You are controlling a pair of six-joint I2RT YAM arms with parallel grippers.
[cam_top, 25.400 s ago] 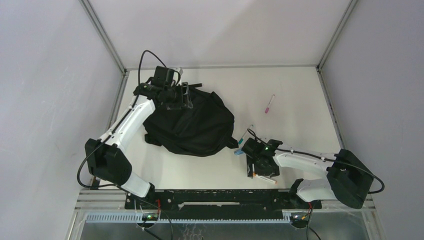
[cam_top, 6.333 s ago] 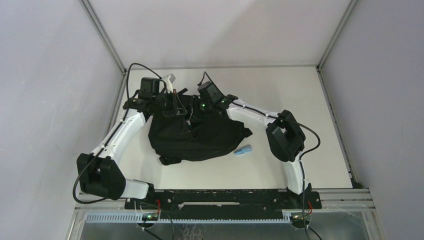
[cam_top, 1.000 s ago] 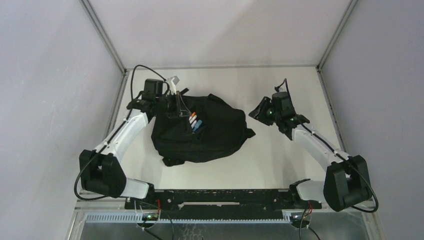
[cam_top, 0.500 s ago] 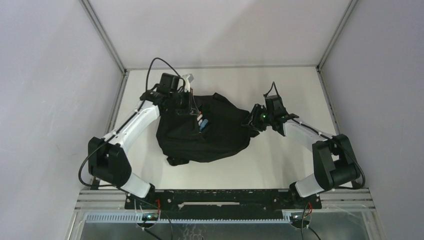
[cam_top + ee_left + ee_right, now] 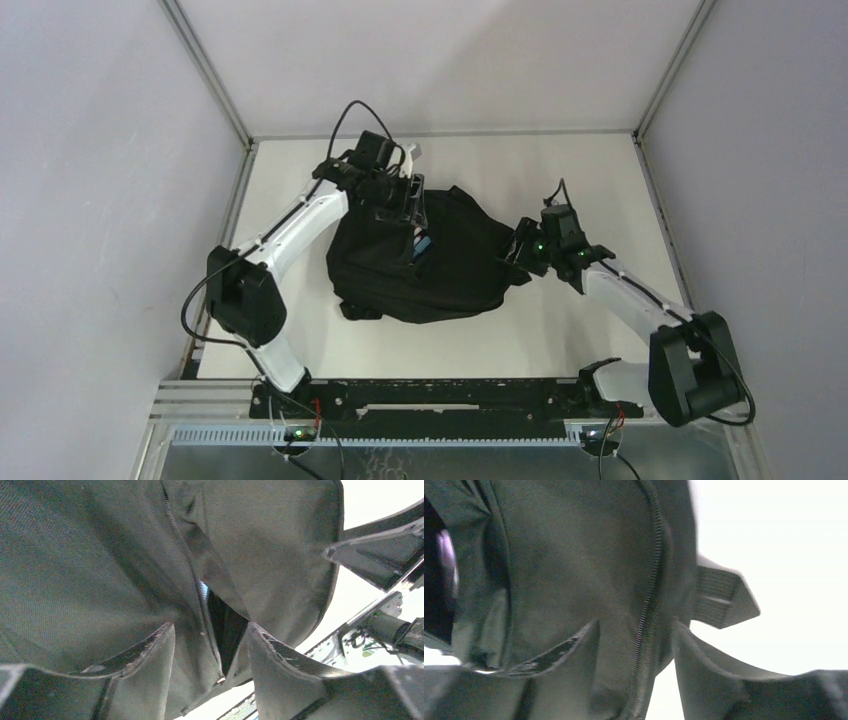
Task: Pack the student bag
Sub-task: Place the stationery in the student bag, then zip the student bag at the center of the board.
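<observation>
The student bag [image 5: 440,275] lies in the middle of the table, a black fabric backpack with its zip gaping. Something blue [image 5: 424,243] shows in the gap. My left gripper [image 5: 406,203] hangs over the bag's far top edge. In the left wrist view the left gripper [image 5: 210,645] is open, with the bag's fabric [image 5: 100,555] and its zip [image 5: 200,605] between the fingers. My right gripper [image 5: 517,255] is at the bag's right edge. In the right wrist view the right gripper [image 5: 635,630] is open astride the zipped edge of the bag [image 5: 574,555], beside a strap tab [image 5: 721,597].
The white table [image 5: 600,180] is walled by grey panels on the left, right and back. Both arm bases sit on the black rail [image 5: 430,395] at the near edge. A cable [image 5: 345,120] loops above the left wrist.
The bag has slid to the right with the left arm. The left gripper was open over the bag's top edge and is still open. The right gripper has moved in to the bag's right edge.
</observation>
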